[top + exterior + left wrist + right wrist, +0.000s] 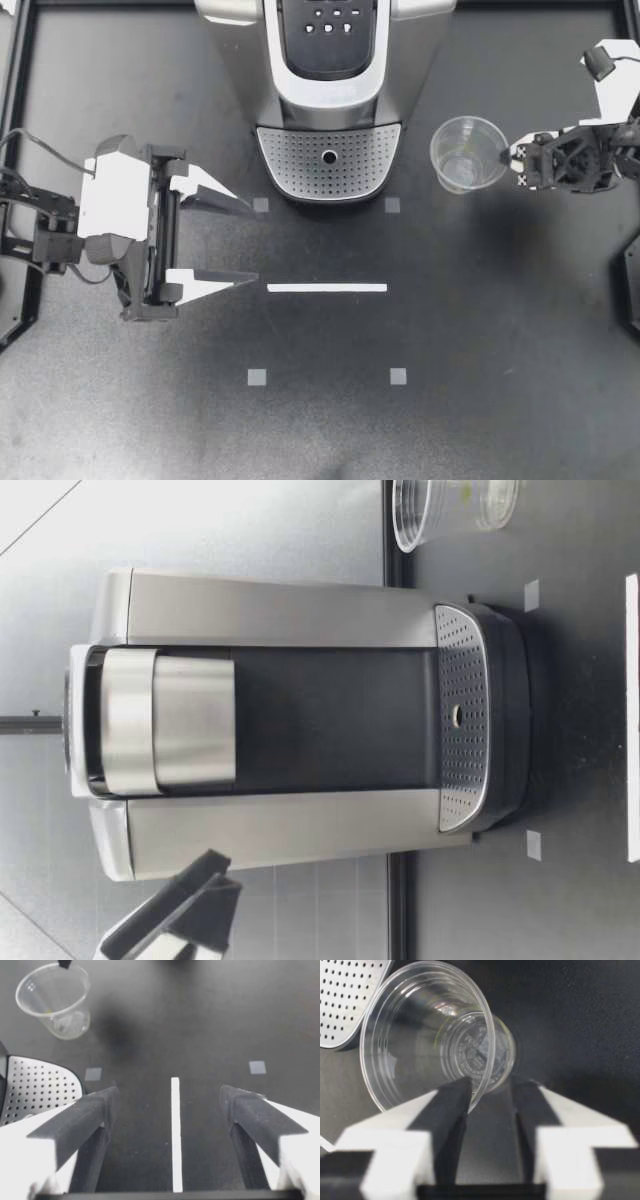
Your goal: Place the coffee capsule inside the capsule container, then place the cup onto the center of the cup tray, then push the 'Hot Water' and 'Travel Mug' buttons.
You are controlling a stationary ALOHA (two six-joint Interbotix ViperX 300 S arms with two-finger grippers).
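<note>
Step in hand: the second one, cup onto tray. No coffee capsule shows in any view, and the coffee machine (330,100) looks shut on top. I judge the capsule step done, though I cannot confirm it.

My right gripper (505,157): half open, closing on the wall of the cup (467,152) near its rim. It reaches in from the right edge of the top view.

Cup: clear plastic, mouth up, in the upper right of the top view. It is just beside the cup tray (328,165), on the tray's right and not over it. I cannot tell whether its base rests on the table or hangs a little above it.

My left gripper (252,243): spread wide and holding nothing, left of centre in the top view. Its fingertips point toward the white tape line (327,288).

Next move: carry the cup leftward in the top view until it sits over the hole in the middle of the perforated plate. Then lower it upright and let go.

Risk: the wall is thin and the hold will be on one side only, so I expect the cup could tip or skate as my fingers part.

Afterwards: the buttons (330,22) at top centre of the top view. They are too small for me to tell which is which.
</note>
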